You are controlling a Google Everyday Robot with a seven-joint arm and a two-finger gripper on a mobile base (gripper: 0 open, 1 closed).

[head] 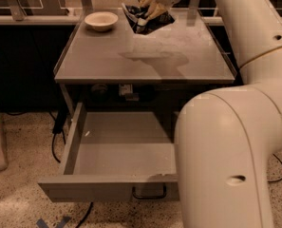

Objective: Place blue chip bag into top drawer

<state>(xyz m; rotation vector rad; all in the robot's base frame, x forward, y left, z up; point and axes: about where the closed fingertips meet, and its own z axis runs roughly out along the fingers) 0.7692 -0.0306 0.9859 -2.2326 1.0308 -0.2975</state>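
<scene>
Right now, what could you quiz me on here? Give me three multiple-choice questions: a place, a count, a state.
1. Where is the blue chip bag? A) held by the end effector above the table's far side B) on the floor C) flat at the table's near edge
2. How many bowls are on the table? A) none B) one C) three
3. The top drawer is: A) pushed shut B) lying on the floor C) pulled open
Answers: 1 A, the end effector grips it, its shadow on the table below. 2 B, one white bowl, far left. 3 C, its inside shows.
</scene>
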